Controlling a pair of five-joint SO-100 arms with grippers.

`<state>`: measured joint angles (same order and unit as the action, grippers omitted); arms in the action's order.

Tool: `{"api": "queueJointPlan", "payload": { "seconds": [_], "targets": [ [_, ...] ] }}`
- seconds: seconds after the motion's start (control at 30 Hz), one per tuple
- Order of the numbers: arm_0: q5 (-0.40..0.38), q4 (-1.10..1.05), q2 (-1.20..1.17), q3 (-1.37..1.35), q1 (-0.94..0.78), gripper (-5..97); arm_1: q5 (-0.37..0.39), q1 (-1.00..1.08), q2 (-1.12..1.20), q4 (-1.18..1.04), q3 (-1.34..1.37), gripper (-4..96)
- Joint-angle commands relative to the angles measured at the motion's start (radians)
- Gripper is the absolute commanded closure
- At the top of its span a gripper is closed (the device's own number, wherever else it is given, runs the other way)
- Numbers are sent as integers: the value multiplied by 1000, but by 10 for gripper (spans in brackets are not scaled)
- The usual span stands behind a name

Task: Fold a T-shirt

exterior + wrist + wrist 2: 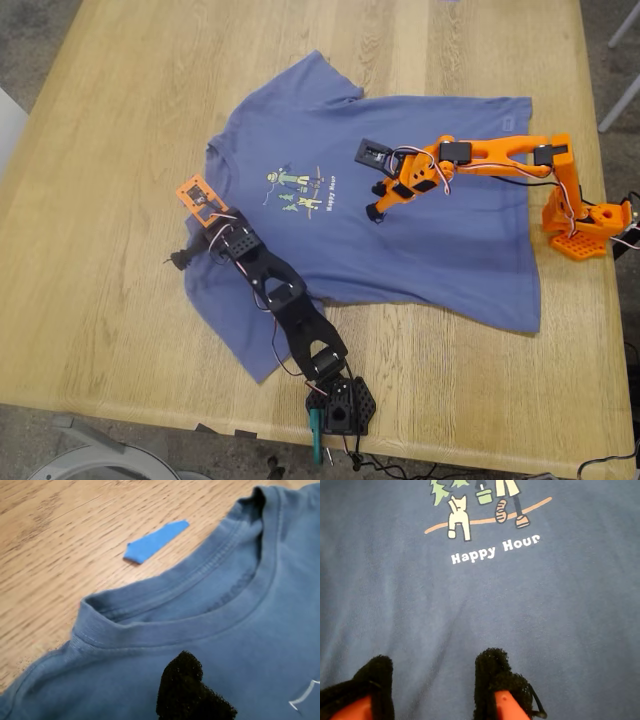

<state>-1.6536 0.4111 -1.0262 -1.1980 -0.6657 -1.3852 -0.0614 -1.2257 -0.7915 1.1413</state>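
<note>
T-shirt [470, 610] flat beneath my second pincer [432, 680], jaws apart.

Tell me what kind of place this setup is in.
Probably a hobby or lab workspace rather than a laundry room: a bare wooden table carries two small arms fixed at its edges, loose cables trail off it, and the T-shirt lies spread between them.

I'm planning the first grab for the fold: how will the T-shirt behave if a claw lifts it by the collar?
Probably floppy: the T-shirt lies flat and slightly rumpled on the wooden table, so it should drape and sag. The ribbed collar looks thicker, likely a firmer hold. It seems light; one pinch may drag the rest rather than lift it clear.
</note>
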Motion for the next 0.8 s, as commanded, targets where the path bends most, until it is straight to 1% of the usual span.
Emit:
{"api": "queueJointPlan", "payload": {
  "seconds": [0.0, 0.07, 0.2, 0.3, 0.57, 0.77],
  "targets": [
    [-12, 2, -17, 167, -29, 116, 6, -11, -9, 12, -51, 630],
    [-20, 2, 6, 192, -38, 116, 6, -6, -8, 14, -46, 630],
    [-92, 44, 51, 241, -41, 117, 8, -2, -8, 25, -28, 629],
    [-118, 64, 81, 256, -44, 122, 9, 0, -6, 41, -21, 627],
    [-137, 109, 167, 302, -46, 154, 18, -5, 0, 66, 15, 623],
    [-133, 152, 288, 428, -52, 177, 34, -23, 32, 89, 8, 625]
  ]
}}
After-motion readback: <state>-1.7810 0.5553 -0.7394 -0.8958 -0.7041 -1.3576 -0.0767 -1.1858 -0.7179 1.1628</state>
